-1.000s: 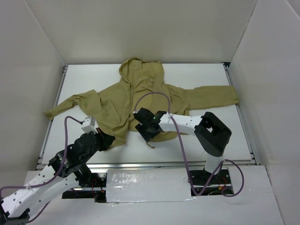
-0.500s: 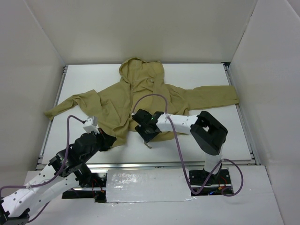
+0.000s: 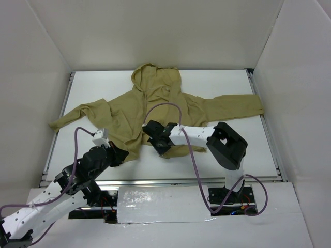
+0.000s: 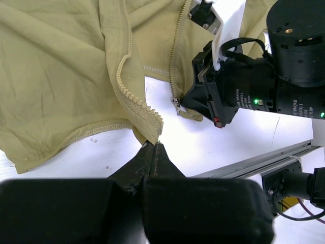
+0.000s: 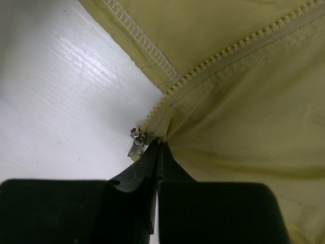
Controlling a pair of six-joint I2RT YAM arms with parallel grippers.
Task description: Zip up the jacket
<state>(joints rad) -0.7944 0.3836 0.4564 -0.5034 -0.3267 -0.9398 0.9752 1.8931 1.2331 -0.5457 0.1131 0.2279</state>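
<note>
1. Left tool (image 4: 153, 146): closed, pinching the bottom corner of the toothed zipper edge (image 4: 133, 96) on its side of the jacket (image 3: 155, 101). It has hardly moved in the last second. Reads as the anchor.
2. The jacket lies flat on the white surface (image 3: 222, 155), hood away from the arm bases and sleeves spread to both sides. The front is open, with no teeth meshed anywhere I can see.
3. The gap between the two bottom ends is about the same as a second ago. The left wrist view shows bare surface between them, so they are near but not touching.
4. Zipper slider (image 5: 136, 142): at the bottom of the right-hand track, resting on the surface just beside the right tool's tips. It looks free; the grip appears to be on the cloth next to it, not on the slider.
5. Right tool (image 5: 158, 145): closed on the hem at the end of that track. It has shifted left toward the left tool and has only just closed.
6. My read: this is the alignment step and zipping has not begun. Next the left end has to be seated in the slider. Risk is the thin tape slipping or folding.
</note>
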